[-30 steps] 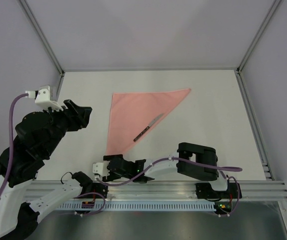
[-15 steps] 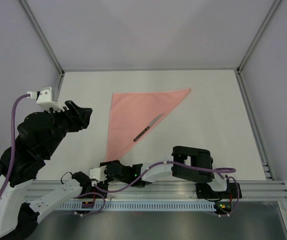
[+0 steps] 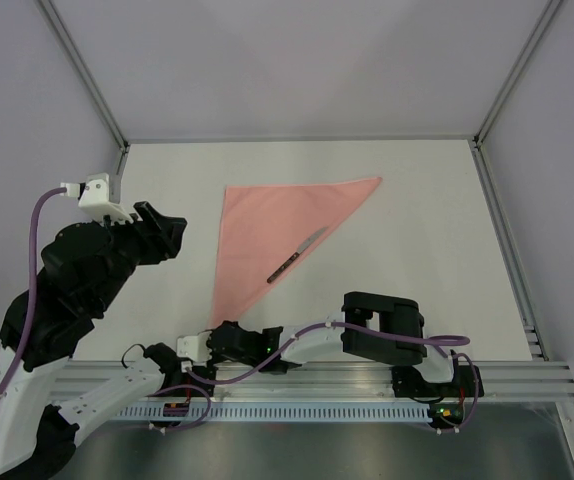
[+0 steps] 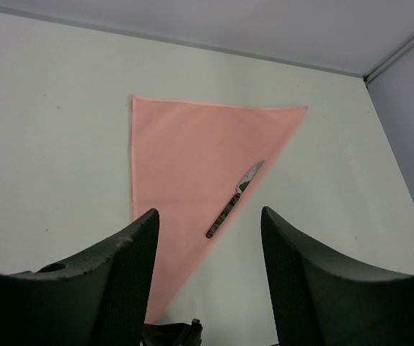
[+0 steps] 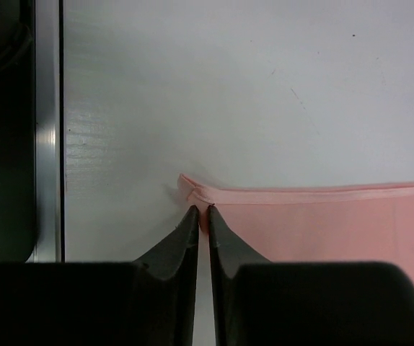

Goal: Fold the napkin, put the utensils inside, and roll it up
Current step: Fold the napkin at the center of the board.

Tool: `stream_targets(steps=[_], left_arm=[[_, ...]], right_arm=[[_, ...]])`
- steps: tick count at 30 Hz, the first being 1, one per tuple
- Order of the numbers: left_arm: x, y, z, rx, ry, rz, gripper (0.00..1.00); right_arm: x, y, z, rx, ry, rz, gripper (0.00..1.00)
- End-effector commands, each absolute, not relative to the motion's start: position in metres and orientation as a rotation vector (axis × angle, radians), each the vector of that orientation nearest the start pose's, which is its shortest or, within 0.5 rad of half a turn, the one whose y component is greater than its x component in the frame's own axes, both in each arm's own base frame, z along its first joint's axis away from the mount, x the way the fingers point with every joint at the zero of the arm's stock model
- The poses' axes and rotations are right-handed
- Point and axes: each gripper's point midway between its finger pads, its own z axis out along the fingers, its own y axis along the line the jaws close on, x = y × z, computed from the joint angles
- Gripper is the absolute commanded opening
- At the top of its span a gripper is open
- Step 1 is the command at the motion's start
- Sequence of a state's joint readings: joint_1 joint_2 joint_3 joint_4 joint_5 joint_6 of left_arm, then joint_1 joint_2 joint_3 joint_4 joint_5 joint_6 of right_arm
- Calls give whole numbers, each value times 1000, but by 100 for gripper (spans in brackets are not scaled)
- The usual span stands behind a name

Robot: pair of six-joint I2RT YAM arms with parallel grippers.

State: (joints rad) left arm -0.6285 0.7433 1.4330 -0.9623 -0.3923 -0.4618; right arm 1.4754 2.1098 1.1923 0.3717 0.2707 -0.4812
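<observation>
Right wrist view: right gripper (image 5: 203,210) nearly closed, pinching napkin (image 5: 322,223) by its near corner | napkin: triangle, mid-bench (image 3: 417,250), utensil (image 3: 297,254) on it | left gripper (image 4: 208,213): wide open, empty, near bench's left edge

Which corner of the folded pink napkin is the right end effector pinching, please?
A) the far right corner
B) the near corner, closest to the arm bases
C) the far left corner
B: the right end effector is pinched shut on the pointed near tip of the napkin, beside the front rail.
</observation>
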Motion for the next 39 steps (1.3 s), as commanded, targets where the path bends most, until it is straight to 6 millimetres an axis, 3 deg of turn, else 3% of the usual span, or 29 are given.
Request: stream_targets(steps=[1, 8, 13, 22, 28, 35, 39], left_arm=[[194, -78, 391, -150, 1845, -409, 63], [193, -75, 395, -162, 1830, -408, 63], [195, -78, 397, -159, 1825, -420, 63], [205, -92, 402, -133, 1819, -453, 63], [216, -106, 403, -98, 1830, -468, 63], [228, -122, 400, -59, 1847, -484, 63], [234, -132, 398, -34, 1859, -499, 63]], right_arm=[[118, 543, 52, -1600, 1284, 342, 14], [126, 546, 70, -1555, 1333, 364, 8], [143, 542, 89, -1501, 1381, 369, 7], [193, 509, 111, -1387, 1497, 299, 5], [252, 461, 108, -1292, 1632, 203, 3], [331, 383, 99, -1111, 1828, 93, 0], [358, 344, 87, -1034, 1908, 42, 0]])
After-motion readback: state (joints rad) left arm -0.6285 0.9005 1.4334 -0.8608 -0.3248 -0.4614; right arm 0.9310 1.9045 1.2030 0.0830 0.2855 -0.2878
